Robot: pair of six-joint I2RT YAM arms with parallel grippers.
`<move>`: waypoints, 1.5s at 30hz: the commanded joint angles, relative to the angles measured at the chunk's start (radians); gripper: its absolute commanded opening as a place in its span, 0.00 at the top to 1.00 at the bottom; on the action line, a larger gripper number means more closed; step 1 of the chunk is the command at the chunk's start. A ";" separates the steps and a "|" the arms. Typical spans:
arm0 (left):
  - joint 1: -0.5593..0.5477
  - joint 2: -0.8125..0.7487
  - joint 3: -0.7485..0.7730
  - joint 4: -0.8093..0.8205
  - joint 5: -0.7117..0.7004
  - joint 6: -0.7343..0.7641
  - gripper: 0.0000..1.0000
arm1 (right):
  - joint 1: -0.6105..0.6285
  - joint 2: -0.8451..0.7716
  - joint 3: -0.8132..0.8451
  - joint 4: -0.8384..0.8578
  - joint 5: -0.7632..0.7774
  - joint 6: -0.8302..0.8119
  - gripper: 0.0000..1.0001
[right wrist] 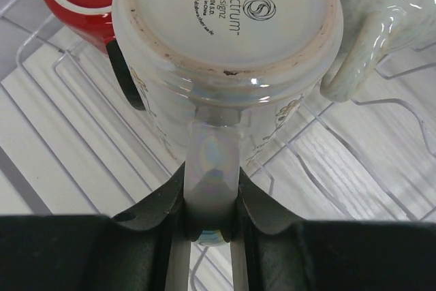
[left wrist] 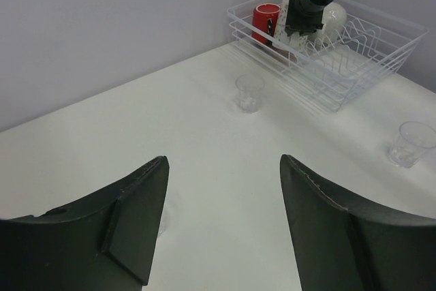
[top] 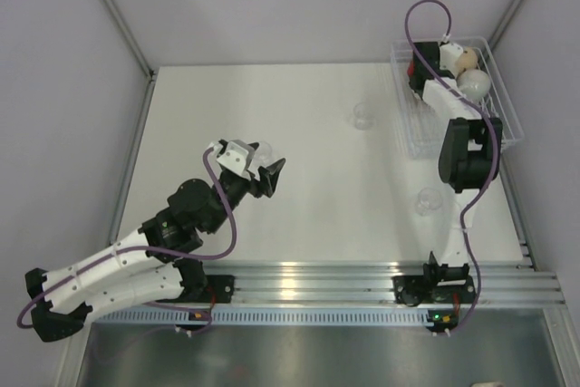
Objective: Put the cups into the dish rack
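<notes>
1. The pale mug [right wrist: 225, 39] sits upside down inside the dish rack [left wrist: 300, 76]. It is directly ahead of the right gripper [right wrist: 211, 199], with its base turned to the wrist camera and its handle pointing back between the fingers.
2. The right gripper is closed down narrow on that handle, one finger pressed to each side. The mug body hides whether its rim touches the rack wires.
3. The base carries a swirl logo and the words "spectrum designz". The finer print beside them is too small to read.
4. Two more cups share the rack. A red cup [right wrist: 71, 5] is ahead and to the left of the right gripper, just beside the pale mug. A speckled mug [right wrist: 381, 11] is ahead and to its right, its handle close against the pale mug's side.
5. The left gripper [left wrist: 223, 161] is spread wide with nothing between its fingers, well apart from the rack and above the table [left wrist: 136, 141].
6. Three clear tumblers stand upright on the table outside the rack. One tumbler [left wrist: 249, 92] is ahead of the left gripper and near the rack's front wall. Another tumbler [left wrist: 411, 143] is ahead and far to its right.
</notes>
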 commanded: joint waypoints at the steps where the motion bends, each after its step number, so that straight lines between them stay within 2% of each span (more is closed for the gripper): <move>1: -0.005 -0.011 0.001 0.019 -0.010 -0.004 0.28 | 0.040 -0.013 0.104 0.050 0.143 0.061 1.00; 5: -0.005 -0.008 0.001 0.013 -0.010 0.000 0.28 | 0.065 0.007 0.122 0.042 0.197 0.075 1.00; 9: -0.005 -0.011 0.003 0.010 -0.013 0.005 0.28 | 0.080 0.038 0.164 -0.016 0.223 0.084 0.82; 14: -0.005 -0.013 0.006 0.008 -0.015 0.008 0.28 | 0.099 0.052 0.181 -0.050 0.264 0.086 0.73; 21: -0.005 -0.007 0.011 0.009 -0.006 -0.006 0.28 | 0.106 0.036 0.193 -0.079 0.278 0.078 0.53; 25: -0.005 -0.008 0.015 0.007 -0.009 -0.023 0.27 | 0.106 0.014 0.195 -0.097 0.270 0.051 0.53; 33: -0.005 -0.011 0.009 0.005 -0.004 -0.043 0.27 | 0.105 -0.046 0.149 -0.085 0.198 -0.026 0.62; 35: -0.005 -0.013 0.008 0.005 0.002 -0.044 0.27 | 0.105 -0.048 0.147 -0.083 0.186 -0.051 0.65; 40: -0.005 -0.017 0.008 0.005 0.002 -0.046 0.27 | 0.096 -0.023 0.153 -0.093 0.111 -0.066 0.65; 45: -0.005 -0.019 0.006 0.002 0.000 -0.043 0.27 | 0.092 0.009 0.152 -0.090 0.099 -0.072 0.68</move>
